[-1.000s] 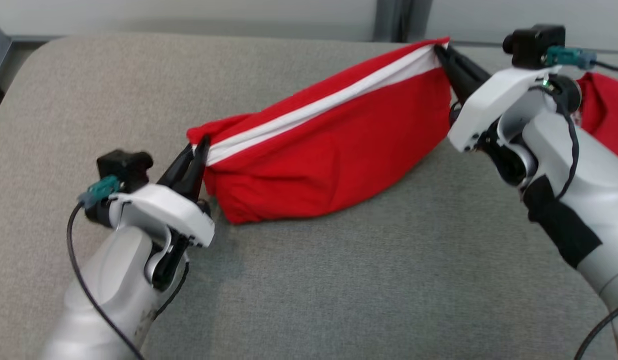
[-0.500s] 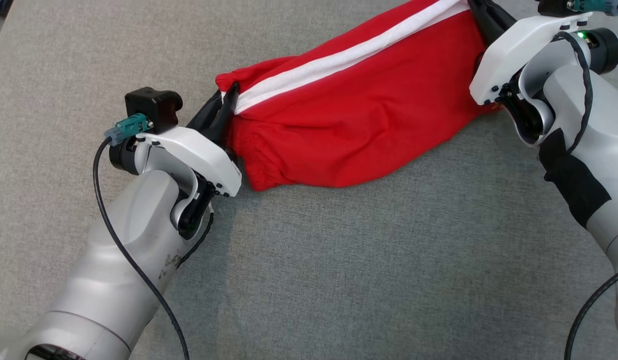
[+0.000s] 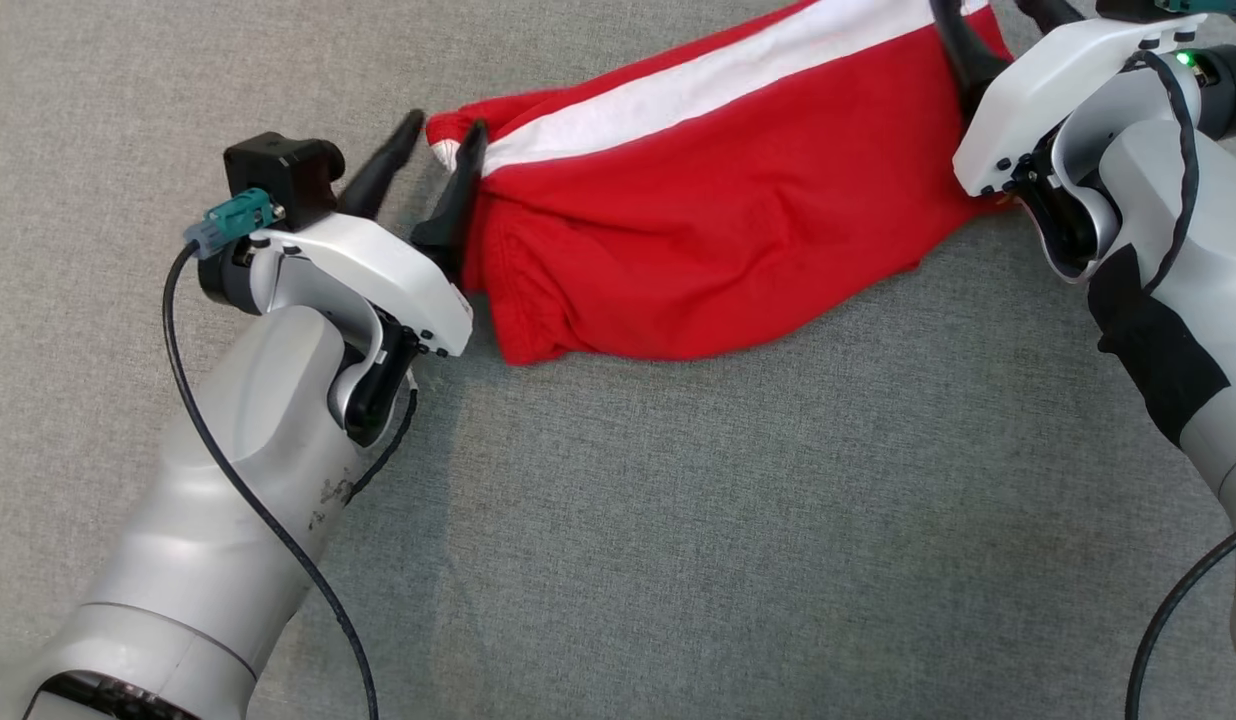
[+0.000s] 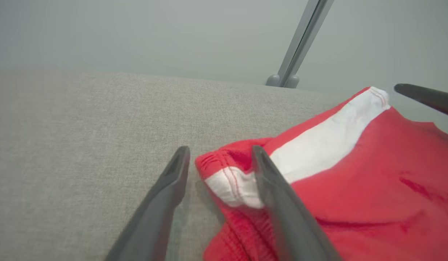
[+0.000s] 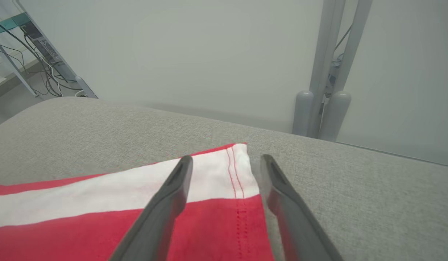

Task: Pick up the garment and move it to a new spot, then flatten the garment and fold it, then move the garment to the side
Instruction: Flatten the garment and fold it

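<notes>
On top of the grey cloth-covered surface (image 3: 618, 500), spread out long and flat: a soft red cloth garment (image 3: 718, 210) with a wide white stripe (image 3: 698, 85). Near its left end, the left end effector (image 3: 444, 124), wide open and holding nothing. One dark finger (image 3: 458, 185) right at the red edge, the other out on bare grey cloth. Between the two, seen from the left wrist, a bunched red and white corner (image 4: 227, 181). At the far right end, the right end effector (image 5: 225, 158), open too and holding nothing. Low over the stitched end of the white stripe, one finger above the stripe, one above the grey surface.
</notes>
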### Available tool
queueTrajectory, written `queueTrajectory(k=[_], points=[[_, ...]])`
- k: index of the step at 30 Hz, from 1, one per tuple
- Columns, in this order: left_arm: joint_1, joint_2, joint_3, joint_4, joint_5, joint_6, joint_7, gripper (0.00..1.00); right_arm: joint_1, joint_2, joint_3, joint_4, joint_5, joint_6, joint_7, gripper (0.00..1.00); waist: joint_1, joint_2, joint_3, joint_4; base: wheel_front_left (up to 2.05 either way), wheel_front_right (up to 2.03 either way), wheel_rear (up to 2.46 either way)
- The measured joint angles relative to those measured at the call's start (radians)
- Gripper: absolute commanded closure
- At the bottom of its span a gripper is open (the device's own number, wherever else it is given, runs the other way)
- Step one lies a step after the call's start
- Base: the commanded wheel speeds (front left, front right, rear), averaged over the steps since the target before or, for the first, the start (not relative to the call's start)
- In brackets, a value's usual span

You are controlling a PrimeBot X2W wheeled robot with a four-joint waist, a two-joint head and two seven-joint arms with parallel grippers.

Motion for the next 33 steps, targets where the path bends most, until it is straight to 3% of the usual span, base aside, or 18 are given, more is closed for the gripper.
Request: queueTrajectory(k=[6, 10, 15, 19, 25, 33], points=[[0.039, 0.006, 0.111, -0.074, 0.095, 0.000, -0.001, 0.00, 0.010, -0.018, 0.012, -0.034, 0.024, 0.000, -0.012, 0.00, 0.0000, 0.0000, -0.016, -0.006, 0.00, 0.00, 0.00], [0.114, 0.020, 0.258, -0.194, 0.216, 0.016, -0.001, 0.00, 0.042, -0.033, 0.023, -0.063, 0.034, 0.000, -0.020, 0.00, 0.0000, 0.0000, -0.038, -0.017, 0.00, 0.00, 0.00], [0.276, -0.008, 0.432, -0.385, 0.378, 0.037, -0.001, 0.00, 0.094, -0.041, 0.036, -0.081, 0.048, 0.000, -0.022, 0.00, 0.0000, 0.0000, -0.076, -0.032, 0.00, 0.00, 0.00], [0.369, -0.034, 0.513, -0.478, 0.449, 0.036, -0.001, 0.00, 0.125, -0.042, 0.048, -0.087, 0.057, 0.000, -0.023, 0.00, 0.0000, 0.0000, -0.103, -0.037, 0.00, 0.00, 0.00], [0.539, -0.072, 0.607, -0.650, 0.569, 0.035, -0.001, 0.00, 0.180, -0.040, 0.068, -0.063, 0.091, 0.000, -0.003, 0.00, 0.0000, 0.0000, -0.149, -0.031, 0.00, 0.00, 0.00], [0.735, -0.094, 0.653, -0.805, 0.606, 0.067, -0.001, 0.00, 0.205, -0.048, 0.077, -0.016, 0.132, 0.000, 0.059, 0.00, 0.0000, 0.0000, -0.178, 0.007, 0.00, 0.00, 0.00]])
